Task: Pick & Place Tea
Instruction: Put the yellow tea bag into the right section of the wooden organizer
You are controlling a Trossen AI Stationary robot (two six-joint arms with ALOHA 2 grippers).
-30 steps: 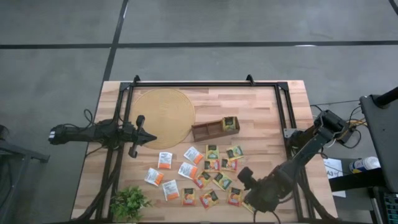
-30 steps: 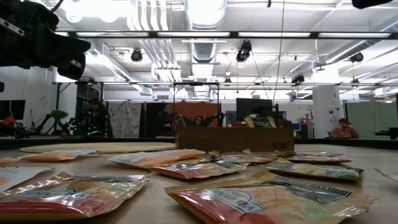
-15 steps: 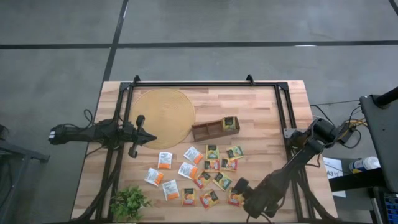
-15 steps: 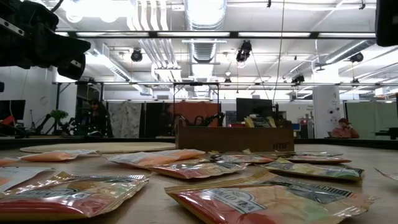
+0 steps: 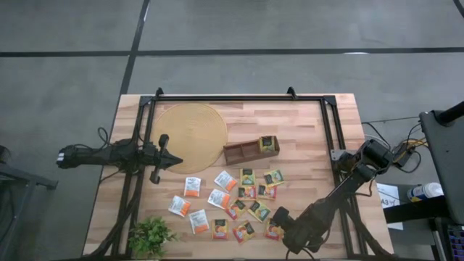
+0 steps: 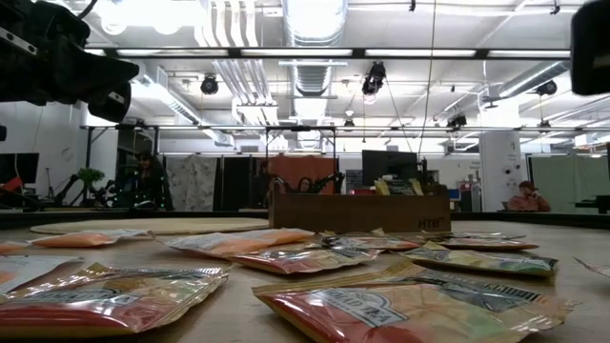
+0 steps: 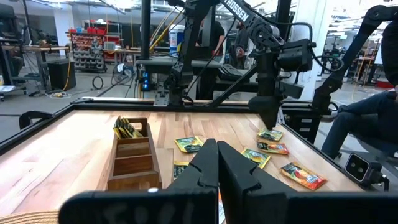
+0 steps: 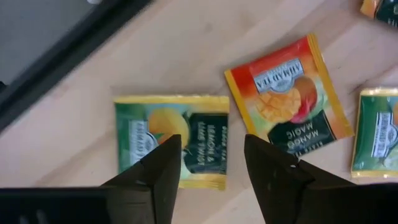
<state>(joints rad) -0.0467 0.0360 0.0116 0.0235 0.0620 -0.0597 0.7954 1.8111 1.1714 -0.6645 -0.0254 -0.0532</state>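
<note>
Right hand [image 8: 208,165] spread open above green sachet [image 8: 171,141], sachet's middle hidden.

Wooden bench [image 5: 304,130] with a black metal frame [image 5: 225,96] along its edges. Round woven mat [image 5: 191,134] toward the far left. Long brown compartment tray [image 5: 251,149] just beside the mat, roughly mid-bench. Small leafy green plant [image 5: 151,236] at the near left corner. Grey floor [image 5: 65,65] all around.
</note>
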